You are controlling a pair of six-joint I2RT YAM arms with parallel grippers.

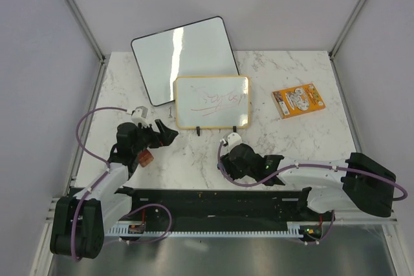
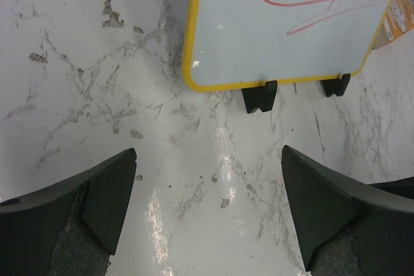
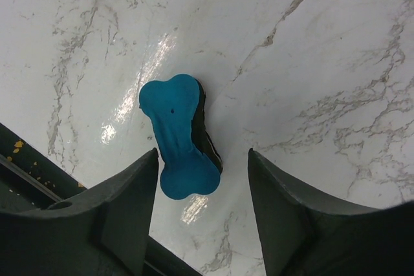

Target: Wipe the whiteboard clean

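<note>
The whiteboard [image 1: 211,101], small and yellow-framed with red scribbles and black feet, stands at the middle of the table. Its lower left corner shows in the left wrist view [image 2: 284,24]. My left gripper [image 1: 169,135] is open and empty, low over the marble just left of the board's near edge [image 2: 208,153]. A blue bone-shaped eraser [image 3: 181,137] with a black underside lies on the table. My right gripper [image 3: 203,153] is open above it, the eraser's near end between the jaws, closer to the left finger. In the top view my right gripper [image 1: 226,159] hides the eraser.
A larger black-framed whiteboard [image 1: 184,56] leans at the back, behind the small one. An orange packet [image 1: 297,100] lies at the right. A black rail [image 1: 213,198] runs along the table's near edge, close to my right gripper.
</note>
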